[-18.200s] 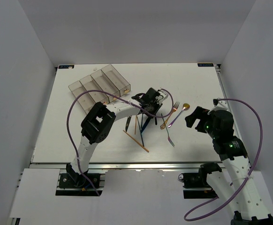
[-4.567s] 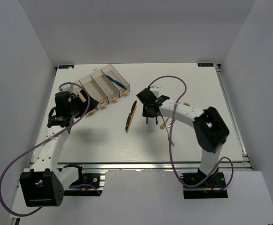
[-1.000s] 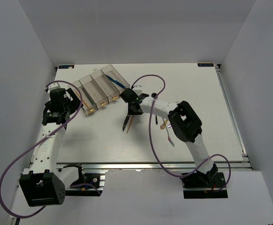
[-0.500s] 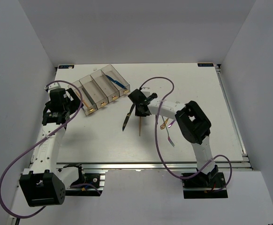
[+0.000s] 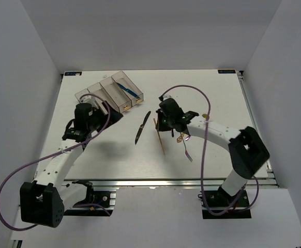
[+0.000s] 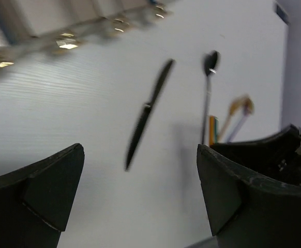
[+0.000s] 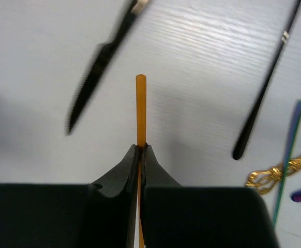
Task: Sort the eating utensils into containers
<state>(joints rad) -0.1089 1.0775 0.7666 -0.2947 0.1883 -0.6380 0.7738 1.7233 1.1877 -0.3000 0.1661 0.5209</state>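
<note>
Wood-coloured and slim, the chopstick [image 7: 140, 103] is clamped between the closed fingers of the right gripper [image 7: 140, 147]. The pinch sits centred on the shaft, so the stick runs in line with the fingers and its free end projects straight ahead of them. This alignment matters because a long, thin piece can pivot in a flat two-finger pinch. Whether the free end rests on the table [image 5: 217, 93] or is lifted cannot be determined from these views.

In the top view the held chopstick lies near the table's middle, just right of the black knife [image 5: 143, 126] and well apart from the bins [image 5: 103, 89]. The step in hand is judged to be carrying it to a compartment. One end compartment already holds a blue knife [image 5: 130, 90], which suggests one utensil type per compartment.

The left gripper [image 6: 140, 155] is empty, its fingers spread wide. It hangs near the bins and faces the black knife, but the chopstick in the right gripper is its likely next pick. The black spoon [image 6: 208, 88] and gold fork [image 7: 274, 173] lie unsorted to the right.
</note>
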